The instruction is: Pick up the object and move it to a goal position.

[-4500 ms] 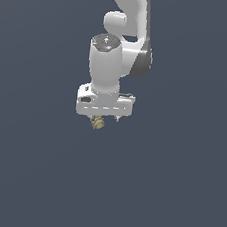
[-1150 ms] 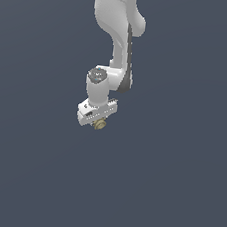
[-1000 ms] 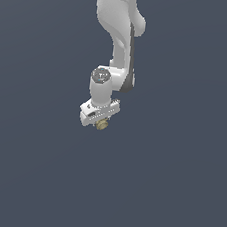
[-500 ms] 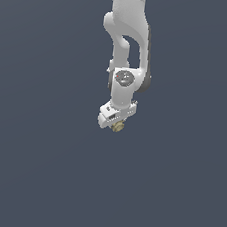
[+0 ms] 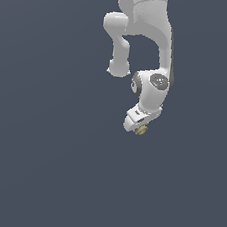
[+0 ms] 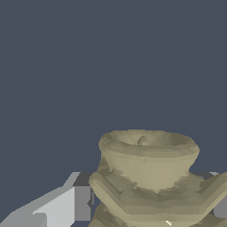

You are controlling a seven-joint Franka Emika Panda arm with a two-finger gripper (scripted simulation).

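1. Gripper (image 5: 140,129) is clamped on the object (image 5: 141,131), and in the exterior view the tiny tan piece pokes out just below the white gripper block.
2. Up close in the wrist view, the object (image 6: 148,177) fills the lower middle of the picture: a brass-coloured, bowl-like top with a small bump inside, and ridged, stepped sides beneath it.
3. One grey-and-white finger (image 6: 66,204) sits right against one side of the object, and a sliver of the other finger (image 6: 221,204) shows on the opposite side, so the jaws are closed in tight with the piece between them.
4. Over in the exterior view, the arm (image 5: 145,34) hangs down from the top edge, bends through a rounded white joint, and ends in the wrist (image 5: 153,87) just above the gripper.
5. That gripper block is tilted, angled down toward the exterior view's left, with the object at its lowest tip.
6. Object and gripper hang in mid-air a little right of centre in the exterior view, with only plain dark blue-grey backdrop (image 5: 38,167) around and below them.
7. No surface touches the object in either view; only the fingers hold it.
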